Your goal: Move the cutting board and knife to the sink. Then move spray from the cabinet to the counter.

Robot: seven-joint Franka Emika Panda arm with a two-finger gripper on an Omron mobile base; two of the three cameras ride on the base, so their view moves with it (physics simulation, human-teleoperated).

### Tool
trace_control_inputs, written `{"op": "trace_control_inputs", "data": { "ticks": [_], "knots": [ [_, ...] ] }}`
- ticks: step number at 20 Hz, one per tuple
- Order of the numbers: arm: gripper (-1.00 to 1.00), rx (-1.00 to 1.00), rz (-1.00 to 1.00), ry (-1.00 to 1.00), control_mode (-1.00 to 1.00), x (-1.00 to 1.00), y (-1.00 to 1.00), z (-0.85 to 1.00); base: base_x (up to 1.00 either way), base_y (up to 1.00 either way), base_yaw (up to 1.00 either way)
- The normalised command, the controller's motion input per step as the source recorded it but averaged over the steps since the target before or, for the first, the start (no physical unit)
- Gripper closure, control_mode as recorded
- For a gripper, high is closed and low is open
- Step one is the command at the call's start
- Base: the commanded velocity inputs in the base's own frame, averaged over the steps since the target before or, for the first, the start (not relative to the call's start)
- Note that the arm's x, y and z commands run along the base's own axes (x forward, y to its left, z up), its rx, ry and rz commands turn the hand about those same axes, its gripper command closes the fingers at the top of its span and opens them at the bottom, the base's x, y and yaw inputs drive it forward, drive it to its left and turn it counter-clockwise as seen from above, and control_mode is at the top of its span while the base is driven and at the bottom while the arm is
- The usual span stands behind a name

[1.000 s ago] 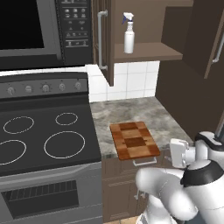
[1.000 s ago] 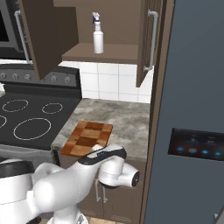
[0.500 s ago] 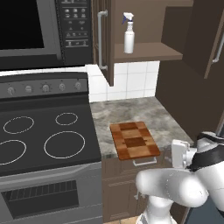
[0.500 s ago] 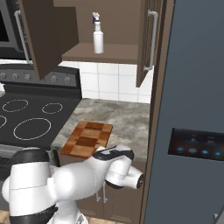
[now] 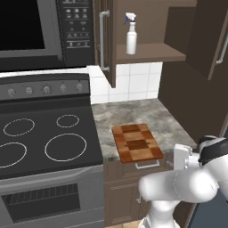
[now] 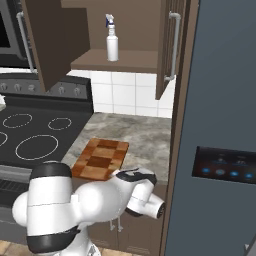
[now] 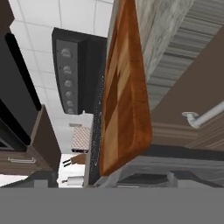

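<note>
spray (image 5: pixel 131 40) stands on the open cabinet (image 5: pixel 151 53) shelf; gripper's jaws spread wide, holding nothing.

The mottled grey-beige stone bench (image 5: pixel 151 116) runs between the black stovetop (image 5: pixel 44 138) on the left and a tall dark panel on the right. The checkered cutting board (image 5: pixel 136 143) lies flat on it at the near edge, close beside the stovetop (its near end just overhangs the front). Higher up, the open cabinet (image 5: pixel 153 52) shelf carries the white spray (image 5: pixel 131 34), standing upright.
</note>
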Motion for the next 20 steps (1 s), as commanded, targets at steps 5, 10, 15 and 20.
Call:
{"op": "trace_control_inputs", "data": {
  "ticks": [5,10,15,20],
  "knots": [
    [-1.00,0.00,0.00,0.00,-1.00,0.12,0.00,-0.09,0.00,0.00,0.00],
    [-1.00,0.00,0.00,0.00,-1.00,0.23,0.02,-0.11,0.00,0.00,0.00],
    [-1.00,0.00,0.00,0.00,-1.00,0.21,0.08,-0.08,0.00,0.00,0.00],
    [-1.00,0.01,0.00,0.00,-1.00,0.13,0.02,-0.06,0.00,0.00,0.00]
  ]
}}
